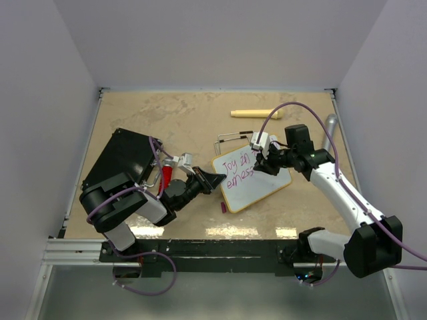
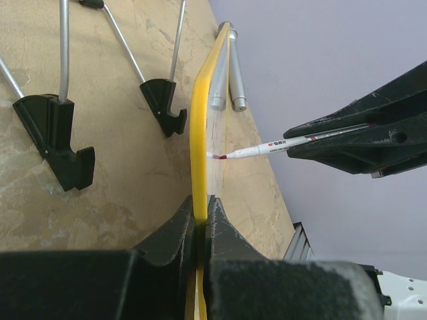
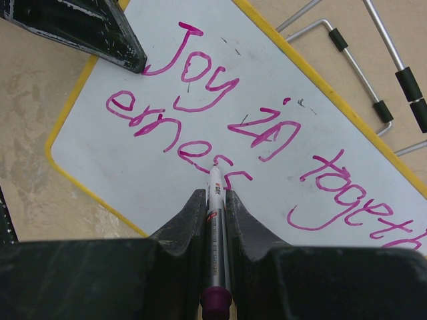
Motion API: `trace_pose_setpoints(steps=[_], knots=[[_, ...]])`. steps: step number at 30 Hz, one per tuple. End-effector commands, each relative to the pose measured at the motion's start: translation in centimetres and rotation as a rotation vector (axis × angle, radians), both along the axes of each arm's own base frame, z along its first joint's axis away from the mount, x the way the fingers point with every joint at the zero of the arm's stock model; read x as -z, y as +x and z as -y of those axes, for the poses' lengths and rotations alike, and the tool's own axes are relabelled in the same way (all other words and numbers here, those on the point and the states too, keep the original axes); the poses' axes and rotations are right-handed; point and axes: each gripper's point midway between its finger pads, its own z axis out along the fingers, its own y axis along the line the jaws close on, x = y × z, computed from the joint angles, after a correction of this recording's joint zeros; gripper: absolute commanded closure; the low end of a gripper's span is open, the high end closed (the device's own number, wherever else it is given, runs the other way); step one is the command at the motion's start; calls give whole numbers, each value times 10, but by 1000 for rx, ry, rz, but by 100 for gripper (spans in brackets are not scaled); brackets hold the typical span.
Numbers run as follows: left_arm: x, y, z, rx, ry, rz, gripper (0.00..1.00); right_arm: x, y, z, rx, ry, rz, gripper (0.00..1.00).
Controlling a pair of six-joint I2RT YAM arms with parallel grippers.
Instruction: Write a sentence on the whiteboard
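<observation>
Top view: whiteboard [image 1: 263, 190] is held askew above table [image 1: 153, 120], right of centre, nearer the front edge than the back. L gripper [image 1: 212, 180] is clamped on its left edge. R gripper [image 1: 261, 164] sits over the board's back part. Pink sentence [image 1: 238, 171] runs across the board's back part. Black case [image 1: 123, 157] is by table's left edge, tan stick [image 1: 257, 113] near back edge.

L wrist: board seen edge-on, jaws pinched tight on its yellow rim. White marker [image 2: 267, 148], held in R gripper, has its tip touching the board face. Black feet [image 2: 163, 103] on wire legs rest on table beside the board.

R wrist: jaws closed on marker barrel, tip on the board at end of 2nd line. Reads "Joy in togeth" w/ "erness" below.
</observation>
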Motion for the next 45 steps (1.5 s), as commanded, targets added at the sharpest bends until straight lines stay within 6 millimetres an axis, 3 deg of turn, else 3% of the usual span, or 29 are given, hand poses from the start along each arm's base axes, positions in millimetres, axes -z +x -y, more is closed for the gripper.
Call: trace_pose_setpoints(steps=[1, 32, 45], knots=[[-10, -3, 0, 19, 14, 79, 100, -10, 9, -4, 6, 16, 36, 100], [-11, -3, -1, 16, 16, 81, 100, 1, 4, 4, 29, -18, 15, 100], [-9, -3, -1, 15, 26, 77, 100, -37, -14, -4, -69, 56, 83, 100]])
